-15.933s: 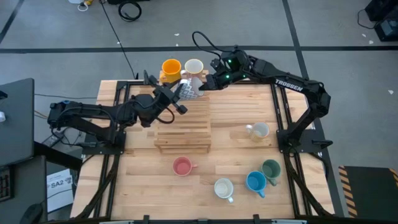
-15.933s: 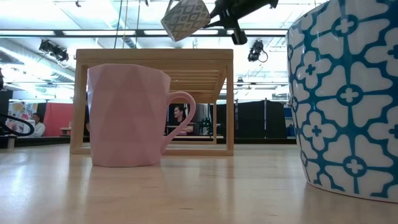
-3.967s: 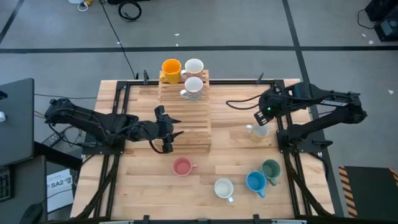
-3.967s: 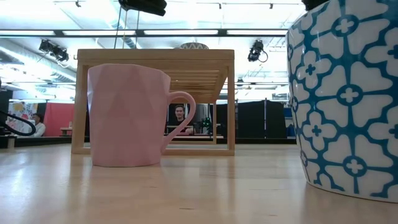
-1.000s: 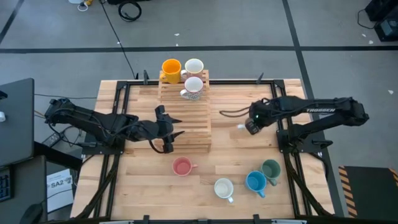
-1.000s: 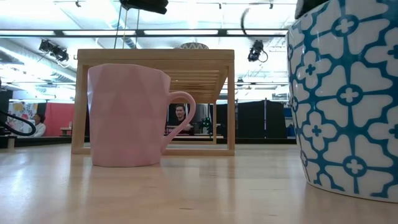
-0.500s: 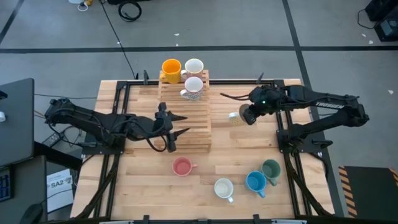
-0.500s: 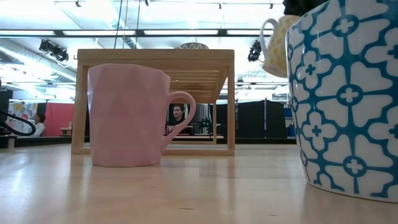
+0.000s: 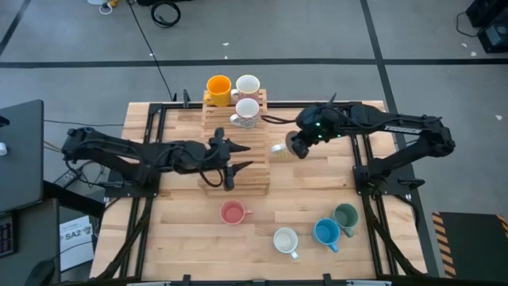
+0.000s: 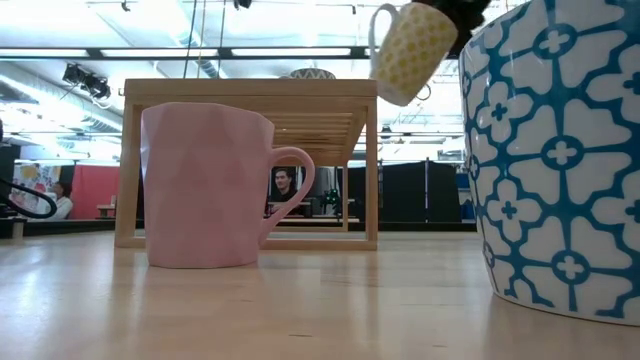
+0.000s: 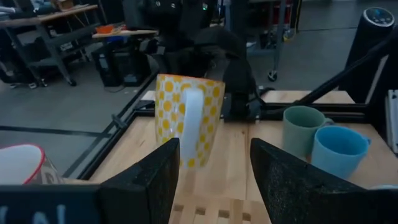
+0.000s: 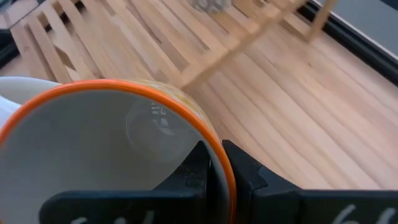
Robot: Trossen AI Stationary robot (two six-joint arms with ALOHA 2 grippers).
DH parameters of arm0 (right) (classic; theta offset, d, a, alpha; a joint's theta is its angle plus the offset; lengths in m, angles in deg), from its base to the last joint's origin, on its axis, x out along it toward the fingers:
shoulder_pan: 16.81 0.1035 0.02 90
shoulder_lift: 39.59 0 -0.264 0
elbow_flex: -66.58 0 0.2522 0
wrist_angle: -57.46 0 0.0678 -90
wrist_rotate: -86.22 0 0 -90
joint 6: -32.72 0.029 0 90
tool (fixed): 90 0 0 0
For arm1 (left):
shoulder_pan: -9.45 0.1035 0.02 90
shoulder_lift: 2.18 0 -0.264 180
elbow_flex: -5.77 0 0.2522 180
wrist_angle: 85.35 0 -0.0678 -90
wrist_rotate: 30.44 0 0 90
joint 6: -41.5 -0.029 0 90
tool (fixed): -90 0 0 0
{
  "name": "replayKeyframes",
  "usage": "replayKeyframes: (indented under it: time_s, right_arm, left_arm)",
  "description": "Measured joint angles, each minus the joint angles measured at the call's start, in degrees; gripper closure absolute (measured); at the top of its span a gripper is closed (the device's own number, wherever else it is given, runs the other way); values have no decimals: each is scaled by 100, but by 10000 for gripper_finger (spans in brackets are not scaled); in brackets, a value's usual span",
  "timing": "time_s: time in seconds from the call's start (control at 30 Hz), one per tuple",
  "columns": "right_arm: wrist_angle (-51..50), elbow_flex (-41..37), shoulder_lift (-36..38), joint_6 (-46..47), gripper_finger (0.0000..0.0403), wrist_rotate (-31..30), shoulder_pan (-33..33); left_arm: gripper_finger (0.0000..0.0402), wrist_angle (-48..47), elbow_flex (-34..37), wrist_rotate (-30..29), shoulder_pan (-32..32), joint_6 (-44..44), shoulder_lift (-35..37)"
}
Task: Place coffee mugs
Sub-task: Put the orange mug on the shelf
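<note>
the right gripper (image 9: pixel 295 148) is pinched shut on the rim of a cream mug with yellow dots and an orange lip (image 10: pixel 408 52), one finger inside the wall and one outside, and it carries the mug in the air, tilted, just off the right edge of the slatted wooden rack (image 9: pixel 242 163). a second ago that mug hung farther right, over bare table; four seconds back it stood on the wood near the right arm's base. so it has been picked and is travelling toward the rack, and i'd judge a set-down on the slats comes next.

from the left wrist camera the dotted mug (image 11: pixel 188 127) shows handle-first, straight ahead of the left gripper (image 9: pixel 231 165), whose two dark fingers stand well apart and hold nothing. that gripper sits over the front half of the rack and has crept a little to the right in the last second, pointing at the incoming mug; it looks to me like it is getting ready to receive or steady it, though i can't be sure.

at the far end of the rack three mugs already stand: a glossy orange mug (image 9: pixel 218 86), a pinkish-brown mug with a white inside (image 9: pixel 248 85) and a grey-patterned white mug (image 9: pixel 247 110) just in front of them. still on the table near the front edge are a faceted pink mug (image 9: pixel 232 212), a cream mug (image 9: pixel 285 240), a blue mug (image 9: pixel 326 232) and a dark green mug (image 9: pixel 346 215), the last two just beside each other. roughly half the job looks left.
</note>
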Motion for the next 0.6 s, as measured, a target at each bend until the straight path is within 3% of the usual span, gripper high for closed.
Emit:
replayKeyframes:
  time_s: [0.33,0.6]
  right_arm:
    - [-14,1063,-970,-460,368,112,4]
    - [-15,1441,-1504,-588,368,392,4]
  left_arm:
    - [198,546,0,1,171,-4,-308]
    - [198,581,0,-1,285,-4,-316]
